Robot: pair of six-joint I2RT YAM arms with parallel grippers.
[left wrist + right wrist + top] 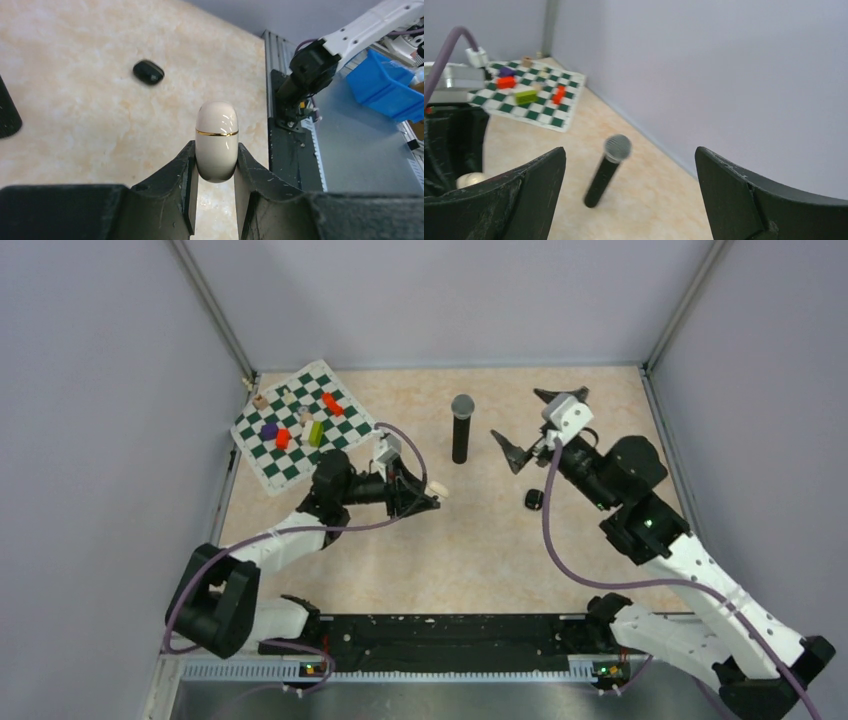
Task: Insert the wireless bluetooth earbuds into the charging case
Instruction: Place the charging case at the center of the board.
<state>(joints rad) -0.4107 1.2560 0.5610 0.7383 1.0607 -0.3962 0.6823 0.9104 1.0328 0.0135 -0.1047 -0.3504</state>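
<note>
My left gripper (432, 492) is shut on a whitish rounded charging case with a gold band (216, 125) and holds it closed above the table; its fingers (182, 170) clamp the case's lower half. A small black rounded case (533, 500) lies closed on the table to the right, also in the left wrist view (148, 71). My right gripper (535, 425) is wide open and empty, raised behind the black case; in its wrist view (630, 155) the microphone shows beyond the open fingers. No earbuds show in any view.
A tall black microphone (461, 425) stands upright mid-table, between the two grippers (606, 170). A green-and-white chessboard (300, 425) with several coloured blocks lies at the back left. Grey walls close in three sides.
</note>
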